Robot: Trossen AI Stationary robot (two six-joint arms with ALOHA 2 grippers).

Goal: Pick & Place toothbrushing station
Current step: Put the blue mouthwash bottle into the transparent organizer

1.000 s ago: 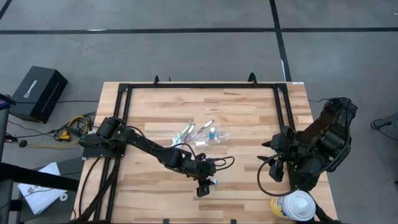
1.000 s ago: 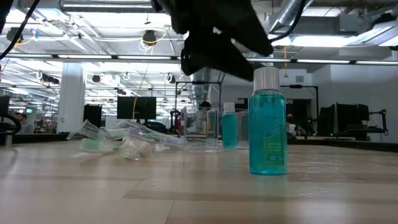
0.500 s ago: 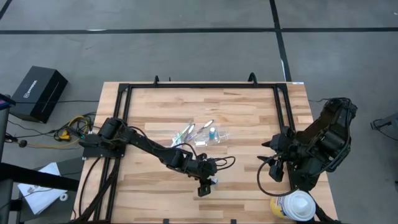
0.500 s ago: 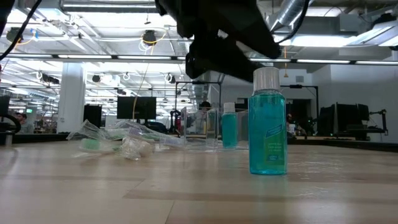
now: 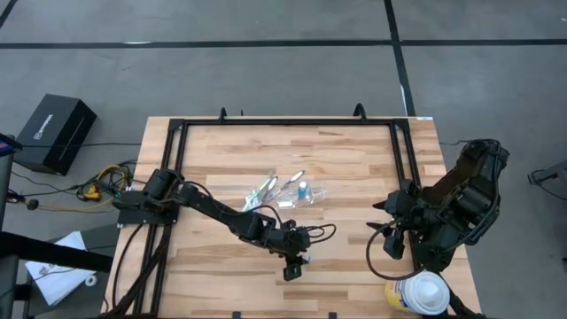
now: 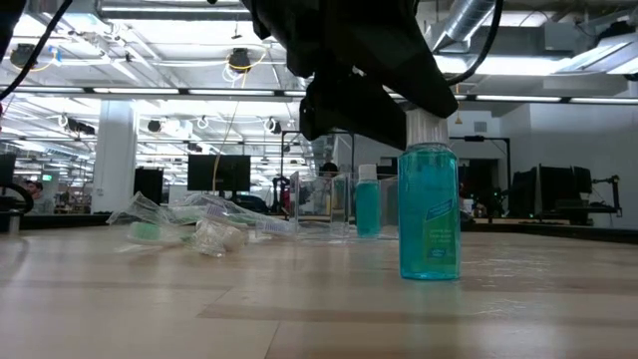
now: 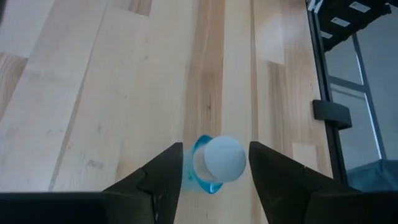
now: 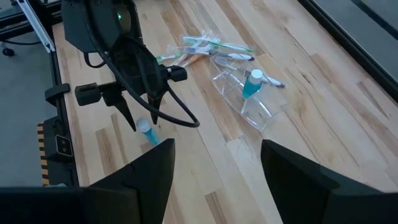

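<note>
Left gripper (image 7: 214, 177) hangs directly over a small blue-teal bottle with a white cap (image 7: 219, 163), which stands upright on the wooden table (image 5: 354, 168) near its front edge. Its two dark fingers (image 7: 160, 180) are spread apart, one on each side of the cap, not pressing it. From table height the dark gripper body covers the top of the cap while the teal bottle (image 6: 430, 211) stands on its own base. Farther back near the table's middle, a second teal bottle (image 8: 251, 84) stands inside a clear plastic cup (image 8: 245, 99), with a loose bunch of pastel toothbrushes (image 8: 205, 46) lying just beside it. Right gripper (image 5: 383, 232) waits above the table's right side, fingers released and holding nothing. A large white-and-yellow round container (image 5: 418, 292) sits at the front right corner
</note>
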